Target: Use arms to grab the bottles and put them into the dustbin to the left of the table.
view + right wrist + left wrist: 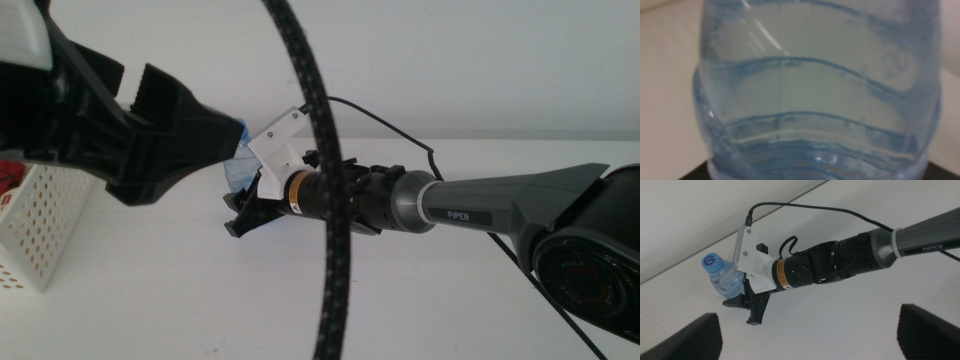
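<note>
A small clear water bottle (722,280) with a blue cap (712,262) stands between the jaws of my right gripper (744,309), which is shut on its body. In the right wrist view the bottle (815,90) fills the picture. In the middle view much of the bottle (238,165) shows, at the right gripper's jaws. Whether the bottle touches the table I cannot tell. My left gripper (817,335) hangs open above it, close to the camera (185,135). The white perforated dustbin (45,225) stands at the left.
A thick black braided cable (322,200) crosses the middle view from top to bottom in front of the right arm (480,205). Something red (8,178) shows at the dustbin's top, mostly hidden by the left arm. White table (450,300) lies all around.
</note>
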Controlling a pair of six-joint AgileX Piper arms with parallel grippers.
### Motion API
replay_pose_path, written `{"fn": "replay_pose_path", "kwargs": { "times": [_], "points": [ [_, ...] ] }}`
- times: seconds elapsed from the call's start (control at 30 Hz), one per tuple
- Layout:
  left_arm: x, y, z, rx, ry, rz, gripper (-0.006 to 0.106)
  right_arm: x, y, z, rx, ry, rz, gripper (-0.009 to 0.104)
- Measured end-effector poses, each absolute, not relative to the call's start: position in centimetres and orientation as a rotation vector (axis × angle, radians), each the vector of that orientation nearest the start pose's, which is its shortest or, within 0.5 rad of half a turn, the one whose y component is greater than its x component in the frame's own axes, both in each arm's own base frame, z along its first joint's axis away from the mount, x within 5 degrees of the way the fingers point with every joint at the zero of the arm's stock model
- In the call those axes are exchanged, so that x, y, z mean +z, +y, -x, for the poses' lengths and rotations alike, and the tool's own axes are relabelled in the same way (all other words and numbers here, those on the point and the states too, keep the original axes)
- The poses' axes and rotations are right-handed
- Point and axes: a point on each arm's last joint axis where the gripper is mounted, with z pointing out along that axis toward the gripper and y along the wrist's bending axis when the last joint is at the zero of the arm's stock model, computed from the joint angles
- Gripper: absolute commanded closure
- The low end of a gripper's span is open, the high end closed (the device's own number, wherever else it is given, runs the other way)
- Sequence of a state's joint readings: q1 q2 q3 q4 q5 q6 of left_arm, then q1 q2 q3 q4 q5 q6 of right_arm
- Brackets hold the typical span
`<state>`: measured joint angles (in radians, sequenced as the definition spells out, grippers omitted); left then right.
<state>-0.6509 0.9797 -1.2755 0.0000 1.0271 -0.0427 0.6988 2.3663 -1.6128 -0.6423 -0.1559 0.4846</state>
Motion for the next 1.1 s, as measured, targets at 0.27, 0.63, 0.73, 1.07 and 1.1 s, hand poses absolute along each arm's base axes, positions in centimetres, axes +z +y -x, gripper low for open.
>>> {"fn": "replay_pose_path", "kwargs": {
  "times": [0.27,0.63,0.73,1.07,1.1],
  "points": [
    [43.9,-10.4,-13.7,-0.382,2.137,-0.670,0.007,10.8,34.3,-38.7,0.423,1.925,0.944,0.067],
    [43.9,-10.4,-13.7,-0.382,2.137,-0.670,0.007,10.7,35.0,-38.1,0.416,1.950,0.949,0.037],
    [43.9,-10.4,-13.7,-0.382,2.137,-0.670,0.007,10.8,35.0,-38.0,0.392,1.972,0.949,0.021],
    [43.9,-10.4,-13.7,-0.382,2.137,-0.670,0.007,10.9,34.4,-38.0,0.348,2.071,0.881,0.004],
    [43.9,-10.4,-13.7,-0.382,2.137,-0.670,0.007,11.2,34.2,-37.9,0.344,2.086,0.864,0.004]
  ]
}}
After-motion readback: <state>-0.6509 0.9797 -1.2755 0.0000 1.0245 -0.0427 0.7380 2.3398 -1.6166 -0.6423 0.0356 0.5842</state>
